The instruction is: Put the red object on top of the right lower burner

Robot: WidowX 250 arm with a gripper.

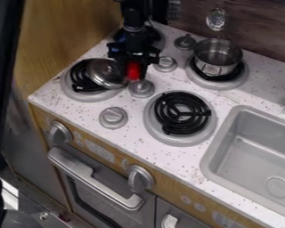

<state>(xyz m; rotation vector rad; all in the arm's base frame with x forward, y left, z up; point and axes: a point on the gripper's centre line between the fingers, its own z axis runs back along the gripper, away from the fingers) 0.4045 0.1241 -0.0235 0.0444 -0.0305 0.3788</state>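
Camera view, gripper: hangs over the stove's upper left part; its fingers look closed on the red object, one at either side.
Red object: directly below the wrist, between the fingertips; longer side roughly upright as seen here. Cannot tell whether its foot touches anything beneath.
Right lower burner: black coil in a pale ring, down and to the picture's right of the red object, well apart from it. The coming move turns on this diagonal.
Knob: just below the red object in the picture, near the start of that diagonal. A low sideways carry might knock it; some lift first seems wise.
Metal lid: tilted over the left lower burner, on the side away from the target; its rim is close beside the red object, contact unclear.
Pot: on the right upper burner, beyond the target; a straight diagonal should miss it.
Step in hand, judged: grasp made, carry and set-down left to do.
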